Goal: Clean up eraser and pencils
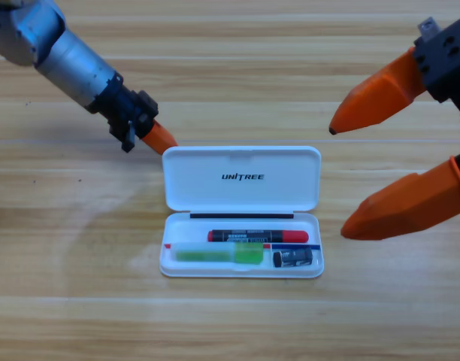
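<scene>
Wooden table [230,323], pale planks, white UNITREE case [242,212] at centre with lid laid open toward the top. Inside the tray: black-and-red pencil [258,236] along the upper row; light green pencil [219,255] below it at left; eraser [292,258] at lower right, just beside the green one. Left gripper [161,138] sits near the lid's upper left corner, jaw gap cannot be told. Right gripper [337,184] at the right edge, jaws spread wide, holding nothing

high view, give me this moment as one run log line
white case open | black-and-red pencil, green pencil, eraser inside | left gripper at lid's upper left corner | right gripper waiting right, jaws open
</scene>
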Controlling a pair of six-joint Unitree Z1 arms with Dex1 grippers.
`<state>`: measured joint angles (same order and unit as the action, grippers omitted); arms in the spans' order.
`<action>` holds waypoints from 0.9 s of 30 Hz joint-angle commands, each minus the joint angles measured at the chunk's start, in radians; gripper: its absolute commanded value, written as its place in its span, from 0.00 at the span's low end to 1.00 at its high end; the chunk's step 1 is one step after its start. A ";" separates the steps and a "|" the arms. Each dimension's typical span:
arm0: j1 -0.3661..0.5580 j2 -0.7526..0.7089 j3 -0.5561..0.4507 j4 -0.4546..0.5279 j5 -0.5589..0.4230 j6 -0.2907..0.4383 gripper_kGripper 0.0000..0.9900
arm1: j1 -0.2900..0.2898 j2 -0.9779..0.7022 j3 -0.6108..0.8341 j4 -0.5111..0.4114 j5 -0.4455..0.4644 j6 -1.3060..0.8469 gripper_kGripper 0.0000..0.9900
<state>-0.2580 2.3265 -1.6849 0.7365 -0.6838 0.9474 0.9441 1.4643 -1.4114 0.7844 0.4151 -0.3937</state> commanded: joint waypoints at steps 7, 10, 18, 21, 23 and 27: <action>-0.098 0.074 -0.087 0.181 -0.077 0.068 0.00 | 0.027 0.031 0.028 -0.014 0.022 0.002 1.00; -0.127 0.067 -0.098 0.231 -0.079 0.093 0.00 | 0.027 0.030 0.032 -0.014 0.022 0.002 1.00; -0.173 0.048 -0.085 0.271 -0.082 0.114 0.00 | 0.027 0.031 0.035 -0.014 0.024 0.002 1.00; -0.184 0.039 -0.085 0.282 -0.083 0.119 0.00 | 0.027 0.033 0.037 -0.014 0.024 0.002 1.00; -0.191 0.031 -0.081 0.285 -0.082 0.119 0.00 | 0.027 0.033 0.038 -0.014 0.024 0.002 1.00; -0.204 0.005 -0.058 0.287 -0.082 0.120 0.00 | 0.027 0.031 0.037 -0.016 0.024 0.006 1.00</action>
<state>-0.4124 2.3410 -1.7858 1.0083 -0.7535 1.0545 0.9442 1.4725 -1.4094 0.7829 0.4279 -0.3936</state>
